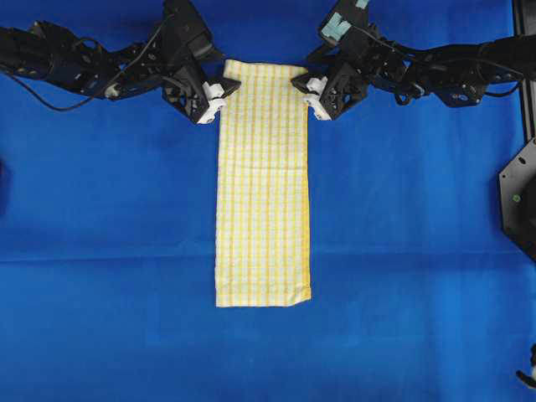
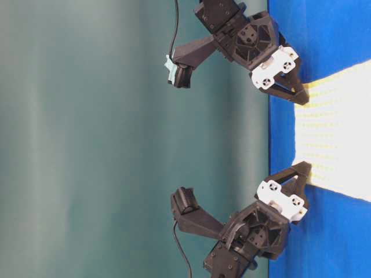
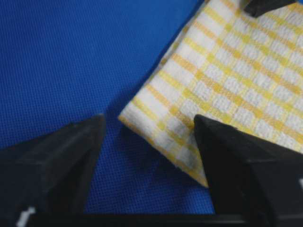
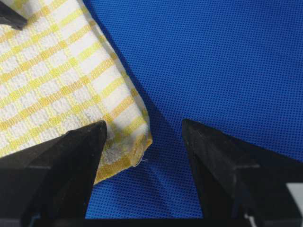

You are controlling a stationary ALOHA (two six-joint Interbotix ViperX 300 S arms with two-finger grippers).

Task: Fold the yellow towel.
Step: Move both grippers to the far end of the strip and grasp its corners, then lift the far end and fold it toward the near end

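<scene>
Yellow towel [image 1: 263,184]: thin checked cloth, white with fine yellow stripes, lying flat on the blue table cover [image 1: 100,251] at mid-table as a long narrow strip running from far edge to near edge. Layered edges at its far corners suggest it is already doubled lengthwise; this is a judgement from the wrist views, where the corner shows stacked hems. The near end lies square and undisturbed.

Left gripper [image 1: 219,90]: at the far left corner of the strip, jaws spread. In its wrist view one finger [image 3: 246,170] overlaps the cloth's edge, the other [image 3: 52,165] rests over bare blue cover; the corner sits between them, not pinched.

Right gripper [image 1: 308,90]: at the far right corner, jaws likewise spread, the corner lying between the fingers [image 4: 52,170], unclamped.

Progress: one lengthwise fold apparently done; the crosswise fold is left. Both grippers look placed to close on the far corners and carry them toward the near end.

Surroundings: teal backdrop [image 2: 87,139] behind the arms in the table-level view.
</scene>
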